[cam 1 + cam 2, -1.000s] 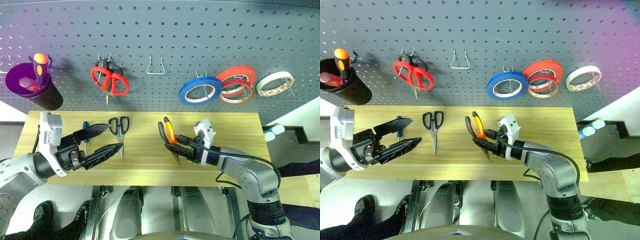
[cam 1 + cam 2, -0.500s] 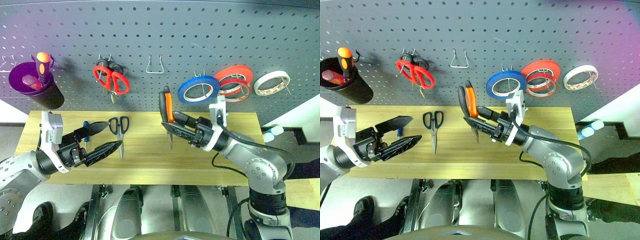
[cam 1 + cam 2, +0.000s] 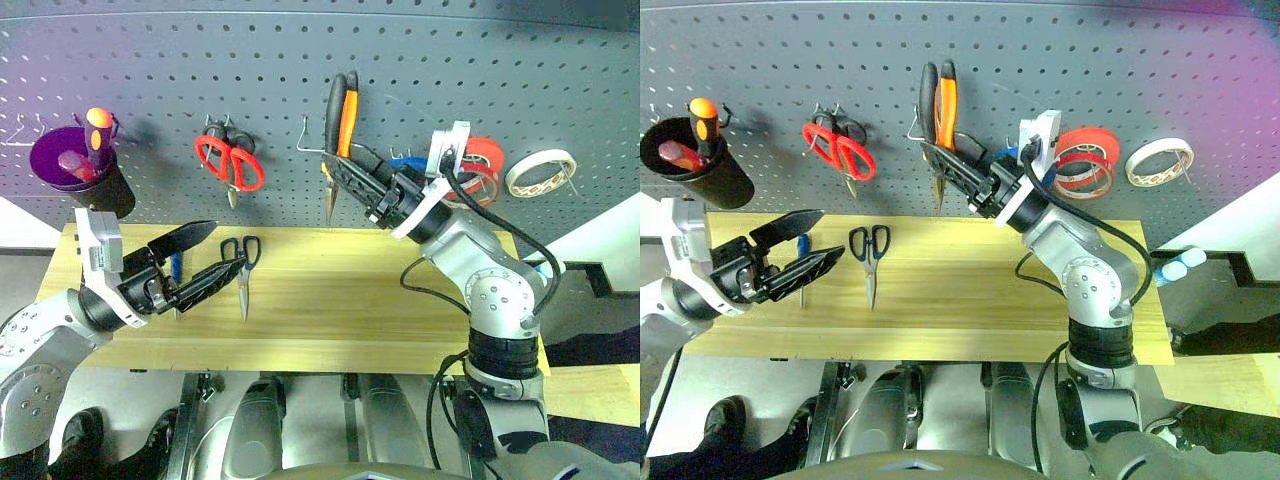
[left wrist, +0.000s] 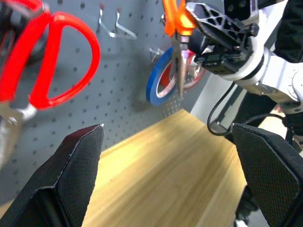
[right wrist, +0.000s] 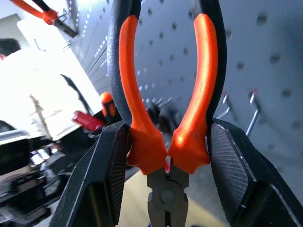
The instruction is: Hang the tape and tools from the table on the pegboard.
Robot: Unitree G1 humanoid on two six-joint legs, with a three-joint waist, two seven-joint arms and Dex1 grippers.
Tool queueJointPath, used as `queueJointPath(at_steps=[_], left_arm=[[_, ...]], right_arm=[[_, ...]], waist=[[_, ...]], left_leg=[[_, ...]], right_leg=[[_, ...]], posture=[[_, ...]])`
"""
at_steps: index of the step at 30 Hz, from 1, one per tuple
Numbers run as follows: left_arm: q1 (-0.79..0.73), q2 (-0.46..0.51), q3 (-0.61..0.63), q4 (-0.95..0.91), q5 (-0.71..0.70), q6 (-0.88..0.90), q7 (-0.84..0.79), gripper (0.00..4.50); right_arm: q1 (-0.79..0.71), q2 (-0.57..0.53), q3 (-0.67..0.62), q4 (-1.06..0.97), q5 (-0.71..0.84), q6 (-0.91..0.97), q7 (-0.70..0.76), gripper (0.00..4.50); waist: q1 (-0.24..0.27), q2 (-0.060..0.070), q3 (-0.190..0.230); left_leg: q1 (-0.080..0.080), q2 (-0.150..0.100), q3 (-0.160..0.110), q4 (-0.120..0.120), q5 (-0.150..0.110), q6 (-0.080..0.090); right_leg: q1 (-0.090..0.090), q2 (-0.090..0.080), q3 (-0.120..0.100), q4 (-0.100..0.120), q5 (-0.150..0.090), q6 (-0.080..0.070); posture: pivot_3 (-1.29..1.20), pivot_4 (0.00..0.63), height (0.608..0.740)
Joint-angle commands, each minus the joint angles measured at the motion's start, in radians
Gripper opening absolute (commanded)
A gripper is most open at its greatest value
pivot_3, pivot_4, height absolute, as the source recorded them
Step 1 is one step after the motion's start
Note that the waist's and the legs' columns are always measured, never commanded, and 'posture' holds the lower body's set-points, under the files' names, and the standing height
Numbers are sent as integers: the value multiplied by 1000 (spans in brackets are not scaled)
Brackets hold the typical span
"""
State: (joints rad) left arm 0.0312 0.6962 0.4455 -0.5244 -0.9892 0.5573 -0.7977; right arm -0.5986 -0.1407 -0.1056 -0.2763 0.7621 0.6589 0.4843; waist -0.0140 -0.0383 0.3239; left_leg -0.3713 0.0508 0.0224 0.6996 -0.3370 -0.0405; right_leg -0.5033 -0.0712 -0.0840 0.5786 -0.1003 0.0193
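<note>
My right gripper (image 3: 338, 168) is shut on the black-and-orange pliers (image 3: 341, 105). It holds them high against the dark pegboard (image 3: 150, 60), handles up and nose down, right at a bare wire hook (image 3: 312, 138). Whether the pliers rest on the hook I cannot tell. The blue tape (image 4: 152, 85) hangs on the pegboard just beyond them, partly hidden by the gripper. The black scissors (image 3: 243, 265) and the small blue screwdriver (image 3: 800, 245) lie on the wooden table (image 3: 350, 300) at the left. My left gripper (image 3: 229, 244) hovers open over them, holding nothing.
Red scissors (image 3: 230, 162) hang left of the hook. Red-orange tape rolls (image 3: 482, 160) and a white roll (image 3: 540, 170) hang at the right. A dark cup (image 3: 75, 170) with an orange-handled screwdriver hangs at the far left. A white wall edge stands to the right of the table.
My right gripper has lifted the pliers from just above the table up to the pegboard's wire hook, turning them upright. The left gripper stays open over the scissors.
</note>
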Motion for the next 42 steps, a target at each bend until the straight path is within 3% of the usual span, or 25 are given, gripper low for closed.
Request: queueJointPath(at_steps=[1, 8, 12, 27, 38, 42], left_arm=[[-11, -16, -5, 1, 31, -48, -8, 4500], [-39, -30, -29, 32, 62, -84, -28, 4500], [-59, -35, -48, 43, 67, -90, -36, 4500], [-53, -49, -65, 48, 92, -107, -52, 4500], [-35, -45, -53, 34, 83, -103, -47, 4500], [-34, -45, -54, 34, 83, -102, -45, 4500]], right_arm=[[-59, 28, -6, 26, -52, -112, -27, 2189], [-106, 78, -6, 90, -100, -214, -71, 2189], [-133, 108, -3, 123, -114, -246, -91, 2189], [-206, 171, 18, 329, -235, -395, -109, 2189], [-217, 143, 34, 347, -281, -411, -84, 2189], [-207, 105, 90, 353, -385, -441, -84, 2189]], waist=[[-1, -1, -12], [-1, -1, -38], [-1, -1, -47], [-1, -1, -70], [-1, -1, -71], [-1, -1, -71]], left_leg=[[0, 0, 0, 0, 0, 0], [3, 0, 0, 0, 0, 0], [14, 0, 0, 0, 0, 0], [16, 3, 0, 0, 0, 0], [16, 4, 0, 0, 0, 0], [16, 5, 0, 0, 0, 0]], right_leg=[[0, 0, 0, 0, 0, 0], [3, 0, 0, 1, 0, 0], [10, 1, 0, 0, -1, 1], [13, 5, 1, 1, 0, -1], [13, 6, 1, 1, 1, -1], [13, 7, 1, 1, 1, -1]], posture=[[11, 179, 733], [4, 159, 733], [0, 145, 733], [11, 132, 733], [16, 135, 733], [15, 144, 733]])
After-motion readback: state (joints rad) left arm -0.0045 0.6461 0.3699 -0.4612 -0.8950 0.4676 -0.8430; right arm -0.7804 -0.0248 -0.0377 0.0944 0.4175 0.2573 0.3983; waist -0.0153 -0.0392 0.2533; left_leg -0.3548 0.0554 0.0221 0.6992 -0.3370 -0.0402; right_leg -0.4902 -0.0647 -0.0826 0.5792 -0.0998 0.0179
